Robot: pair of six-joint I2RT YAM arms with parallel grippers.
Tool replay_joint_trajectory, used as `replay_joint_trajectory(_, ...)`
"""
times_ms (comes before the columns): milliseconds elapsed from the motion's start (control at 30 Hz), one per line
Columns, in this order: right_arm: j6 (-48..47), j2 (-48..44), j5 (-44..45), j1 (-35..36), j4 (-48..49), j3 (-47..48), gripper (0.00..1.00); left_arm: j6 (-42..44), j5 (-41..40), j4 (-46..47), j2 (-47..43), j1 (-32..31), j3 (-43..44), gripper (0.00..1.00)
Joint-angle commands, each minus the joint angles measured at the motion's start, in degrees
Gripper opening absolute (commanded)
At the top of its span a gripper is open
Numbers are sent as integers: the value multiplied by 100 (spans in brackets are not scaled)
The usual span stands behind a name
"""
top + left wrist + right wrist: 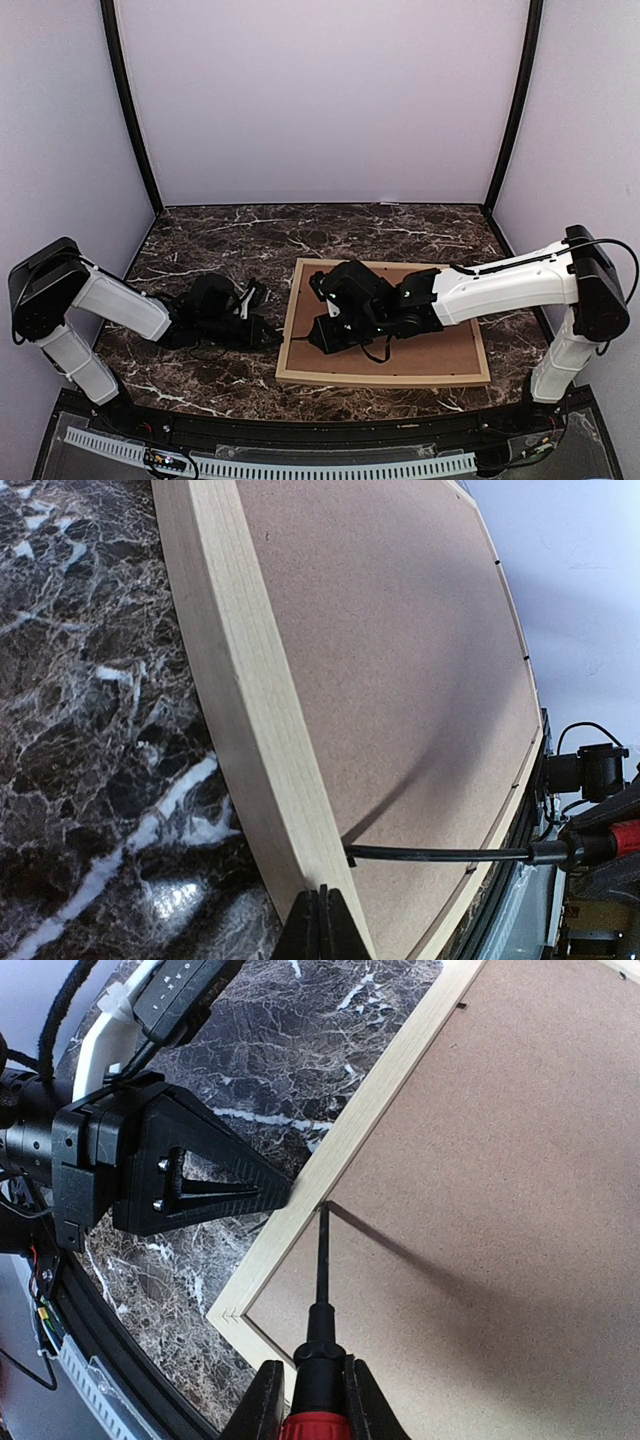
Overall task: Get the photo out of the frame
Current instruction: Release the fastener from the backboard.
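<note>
— Red-handled screwdriver (pixel 322 1270) with black steel shaft: clenched in the right gripper (pixel 312 1405), tip set at the inner lip of the thin light-wood picture frame (pixel 380 378), on the left rail, close to the near-left corner.

— And the left gripper (pixel 320 925)?

— Pinched shut on nothing, nose pressed against the outside of that same rail.

— Whereabouts of the cat photo?

— Not visible. Presumably face down under the plain brown backing board (pixel 440 345), inside the frame, toward the near right of the dark marble table (pixel 220 240).

— Likely trouble?

— Slipping off the lip and gouging the board. Levering too steeply and creasing the print beneath. Shoving the whole frame sideways on losing the left brace.

— Count?

— One frame, one board, one screwdriver, two grippers, no photo showing. Small dark retaining tabs along the inner edge: several, too small to tally.
</note>
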Motion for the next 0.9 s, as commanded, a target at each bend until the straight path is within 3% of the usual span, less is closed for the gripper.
replay_joint_trajectory(0, 26, 2, -1311, 384, 1723, 512, 0, -27, 27, -145, 249, -186, -120, 3)
replay_joint_trajectory(167, -3, -66, -1135, 385, 1548, 474, 0, -33, -8, -181, 159, -180, -158, 3)
replay_joint_trajectory(333, -151, -317, -351, 363, 777, 262, 0, 35, -125, -455, -125, -184, -136, 3)
replay_joint_trajectory(867, -178, -1983, 1015, -276, -457, -1151, 0, 325, -1111, -2733, -1232, -186, 538, 9)
